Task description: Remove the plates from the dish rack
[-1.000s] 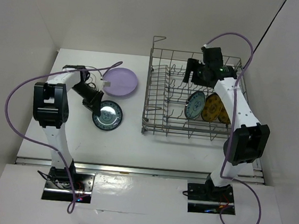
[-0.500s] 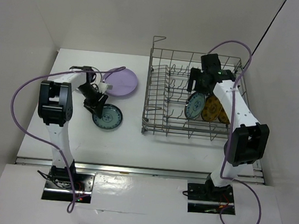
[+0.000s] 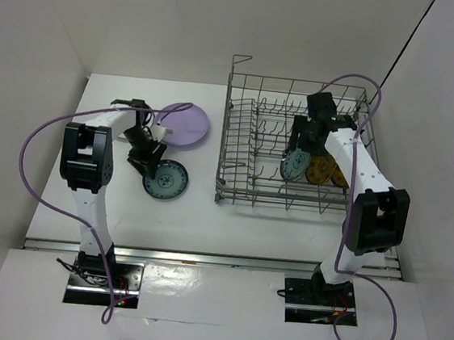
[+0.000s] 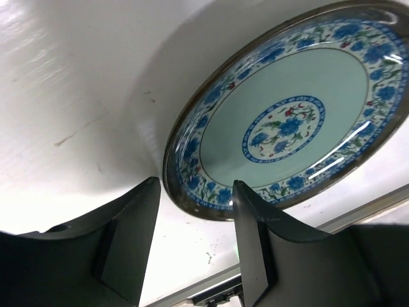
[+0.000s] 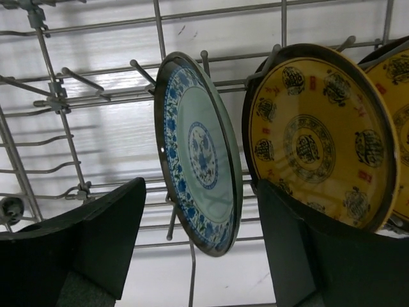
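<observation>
Our right gripper (image 5: 192, 211) stood open around the teal plate (image 5: 199, 150) in the rack (image 5: 64, 102); we needed to pinch its rim, then lift straight up. Our left gripper (image 4: 195, 211) was open too.

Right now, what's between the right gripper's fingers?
The upright teal plate in the dish rack; the right gripper stands open around it, per the right wrist view.

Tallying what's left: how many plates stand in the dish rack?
3: the teal plate, a mustard-yellow plate beside it, and a second mustard-yellow plate beyond that. The right arm overhead may hide others.
</observation>
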Robot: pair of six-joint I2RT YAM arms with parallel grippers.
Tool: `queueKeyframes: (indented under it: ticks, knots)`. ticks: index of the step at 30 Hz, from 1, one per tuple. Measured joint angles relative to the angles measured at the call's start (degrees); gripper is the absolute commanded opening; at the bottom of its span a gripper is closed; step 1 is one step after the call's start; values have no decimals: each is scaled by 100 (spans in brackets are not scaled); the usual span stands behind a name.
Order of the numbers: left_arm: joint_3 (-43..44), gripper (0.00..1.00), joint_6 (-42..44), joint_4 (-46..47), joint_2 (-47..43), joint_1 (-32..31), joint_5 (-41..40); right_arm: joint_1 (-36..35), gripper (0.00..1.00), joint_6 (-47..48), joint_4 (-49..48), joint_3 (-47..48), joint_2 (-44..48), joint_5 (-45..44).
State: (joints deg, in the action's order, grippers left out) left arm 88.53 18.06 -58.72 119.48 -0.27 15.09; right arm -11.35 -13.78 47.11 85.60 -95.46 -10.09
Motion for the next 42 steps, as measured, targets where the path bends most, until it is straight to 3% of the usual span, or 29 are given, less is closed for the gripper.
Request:
queueKeyframes:
  ticks: [1,2,7,8,10,16,22,25,29,32,37,42]
  knots:
    - [9,62,-33,0,-24,0,-11,22,69,0,-50,-72,0,39]
    - [48,62,-52,-13,-46,0,-15,44,56,2,-105,-153,0,94]
    - [380,62,-179,-17,-396,0,2,105,30,-9,-216,-247,-72,234]
    - [442,62,-190,-15,-516,0,33,116,15,-7,-243,-247,-101,245]
    - [549,62,-201,-13,-750,0,76,125,2,116,-269,-249,-133,168]
    - [951,61,-389,0,-1233,0,289,186,0,160,-37,-63,-133,15]
    - [1593,61,-745,74,-1325,0,765,146,0,236,284,1158,39,-448]
    - [1661,61,-935,223,-1558,0,1071,42,0,459,-170,1569,535,-380]
    - [1672,65,-1200,490,-2044,20,1696,-166,0,557,-1547,999,1611,933]
    - [1797,73,-1344,640,-2302,24,2387,-295,0,284,-2441,809,1757,2249]
    - [1840,81,-1679,907,-2468,17,3270,-811,0,-192,-3814,927,623,3773]
    - [1768,81,-1843,1005,-2470,-114,3322,-1443,0,-446,-3932,927,-763,4472]
